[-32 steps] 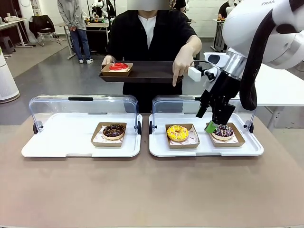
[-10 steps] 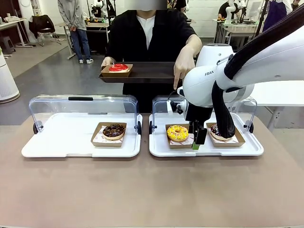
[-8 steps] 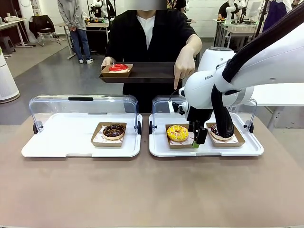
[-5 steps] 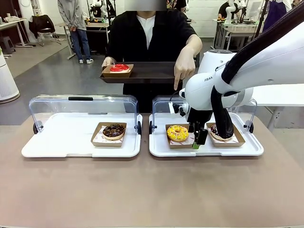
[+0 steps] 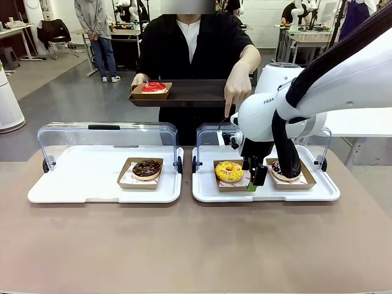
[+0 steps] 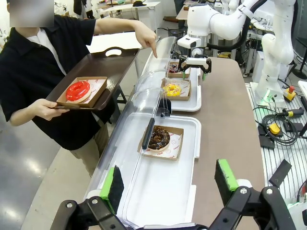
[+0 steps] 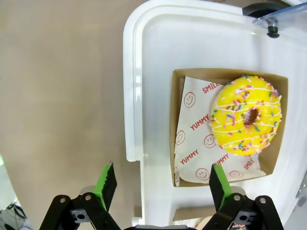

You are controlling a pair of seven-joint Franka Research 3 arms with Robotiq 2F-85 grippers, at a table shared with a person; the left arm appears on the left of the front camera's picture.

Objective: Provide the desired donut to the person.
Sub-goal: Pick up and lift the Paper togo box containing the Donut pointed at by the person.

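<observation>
My right hand point(image 7: 161, 181) hung with fingers apart just beside the yellow donut point(image 7: 245, 115). It looked light, soft and easily smeared, so I judged its stiff cardboard tray point(image 7: 220, 73) the safer hold.

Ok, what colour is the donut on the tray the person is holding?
The donut is glazed red; clearest in the left wrist view.

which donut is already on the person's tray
The red-glazed donut, on the dark tray the person holds. The yellow donut, the chocolate donut and the sprinkled dark donut sit on white trays on the table.
</observation>
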